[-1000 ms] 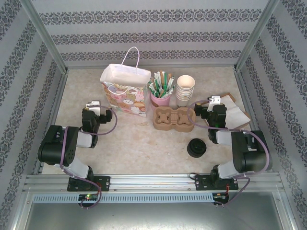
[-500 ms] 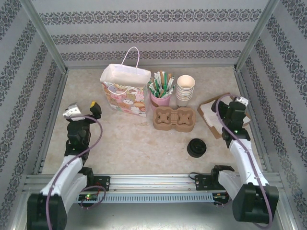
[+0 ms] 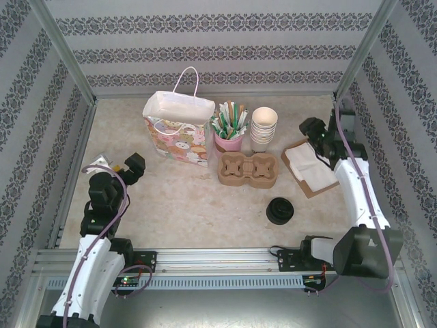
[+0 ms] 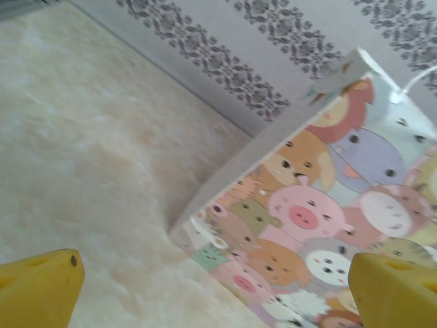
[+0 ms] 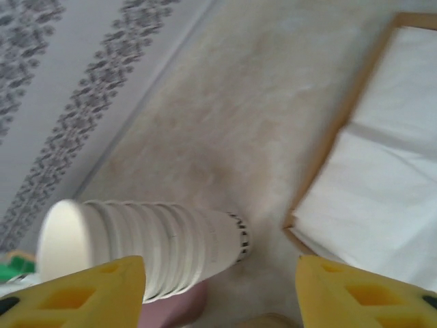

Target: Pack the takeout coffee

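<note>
Retreat outward puts left jaws wide apart by the gift bag (image 3: 179,140), right jaws apart and empty near far-right napkins (image 3: 311,167), takeout coffee (image 3: 280,210) untouched on the bench (image 3: 191,205).

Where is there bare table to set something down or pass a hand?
Widest free patch: beige tabletop bounded by the cartoon-animal paper gift bag, brown cardboard cup carrier, black-lidded takeout cup and near rail. Crowded back row: bag, pink sachet cup, stacked white paper cups, carrier, napkin-covered brown board.
</note>
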Motion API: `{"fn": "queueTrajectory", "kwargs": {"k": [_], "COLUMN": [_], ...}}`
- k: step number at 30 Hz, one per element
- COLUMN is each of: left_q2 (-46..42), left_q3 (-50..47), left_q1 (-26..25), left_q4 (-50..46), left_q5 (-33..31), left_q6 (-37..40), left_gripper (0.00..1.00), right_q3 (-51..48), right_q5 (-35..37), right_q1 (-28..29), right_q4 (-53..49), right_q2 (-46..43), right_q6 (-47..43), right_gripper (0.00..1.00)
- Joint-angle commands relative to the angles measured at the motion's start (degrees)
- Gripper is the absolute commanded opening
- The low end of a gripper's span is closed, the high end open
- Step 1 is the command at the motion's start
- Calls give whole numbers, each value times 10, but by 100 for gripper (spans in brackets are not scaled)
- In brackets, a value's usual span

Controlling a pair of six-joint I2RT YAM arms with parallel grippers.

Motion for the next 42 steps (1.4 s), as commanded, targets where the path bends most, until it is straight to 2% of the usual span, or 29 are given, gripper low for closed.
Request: {"fn": "queueTrajectory", "kwargs": {"k": [1, 4, 8, 12, 15, 17, 23, 28, 32, 37, 42], "left_q2": [17, 50, 33, -18, -11, -1, 6, 33, 69, 85, 84], "left_q3": [38, 99, 117, 107, 108, 114, 89, 69, 60, 55, 42], "left_q1": [6, 6, 6, 6, 6, 6, 5, 4, 4, -1, -3], "left_q4": [-59, -152, -197, -192, -185, -189, -140, -111, -80, -65, -46], "left_q5": [59, 41, 44, 112, 172, 189, 242, 268, 298, 304, 296], "left_q6": [-38, -53, -33, 24, 13, -3, -53, -77, -84, -86, -100], "left_gripper": [100, 100, 100, 100, 100, 100, 97, 91, 89, 87, 87], "right_q3": [74, 116, 142, 180, 227, 260, 304, 314, 308, 305, 291], "right_q5": [10, 13, 21, 23, 30, 39, 101, 127, 122, 121, 126], "right_q1": [42, 61, 87, 116, 135, 145, 156, 159, 159, 164, 169], "right_q4": [-42, -68, -78, -88, -117, -136, -172, -191, -180, -181, -170], "right_q2": [20, 39, 58, 96, 141, 168, 216, 236, 244, 257, 257], "right_q6": [-17, -26, -44, -63, -79, -97, -131, -138, -144, -138, -139], "right_gripper": [57, 51, 46, 42, 37, 34, 35, 36, 36, 34, 27]}}
